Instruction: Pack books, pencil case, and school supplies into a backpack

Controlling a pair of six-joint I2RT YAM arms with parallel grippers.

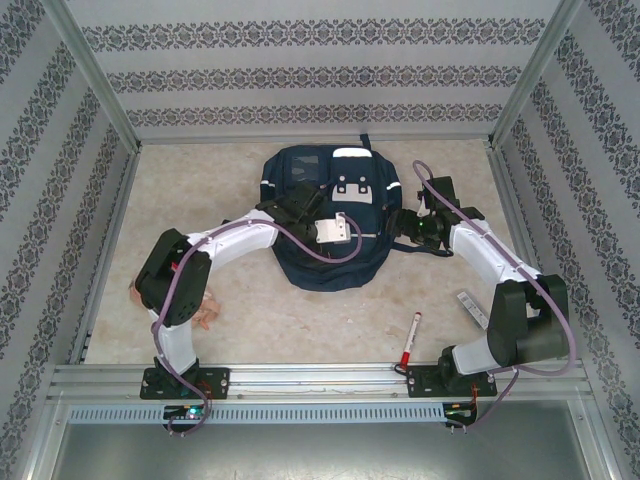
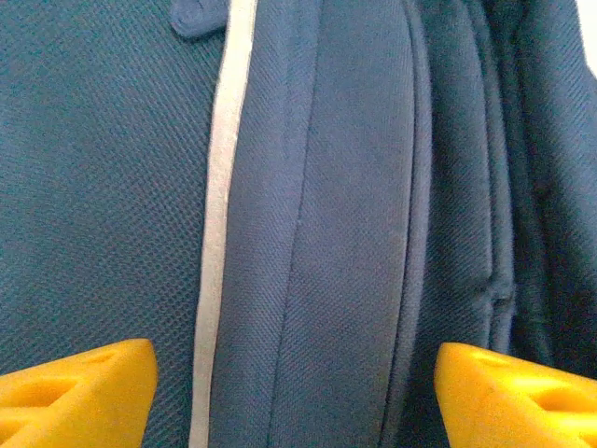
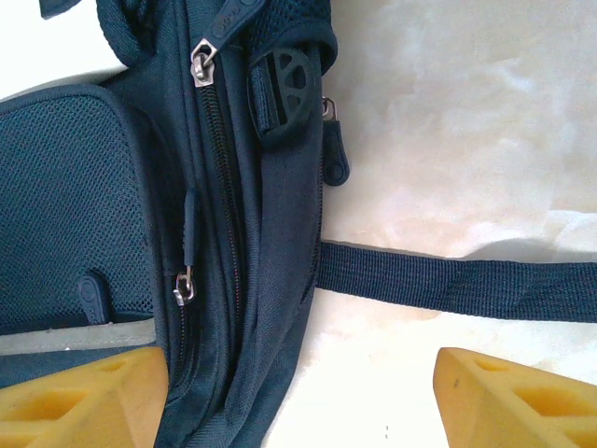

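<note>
Both grippers empty.
- Left gripper (image 2: 296,362): jaws wide, close over large navy-blue fabric backpack (image 1: 300,270).
- Right gripper (image 3: 298,366): jaws wide, straddling backpack's zipped side.
- Risk: closing here pinches fabric fold and misses small metal zipper pull (image 3: 184,286) left of right gripper's centre, so bag drags across tabletop (image 1: 300,330).
- Risk: dark webbing strap (image 3: 448,280) ahead of right gripper may snag.
- Red-capped white marker pen (image 1: 411,338) well behind right gripper, unpacked.
- Soft peach-pink ribbed pencil case (image 1: 208,312) far behind left gripper, under my elbow: sweep hazard.

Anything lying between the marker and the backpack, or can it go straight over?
Nothing visible lies between them: the marker sits on bare table, with a free stretch up to the backpack. But the zipper beside the open right gripper looks closed, so the way in may be shut.
</note>
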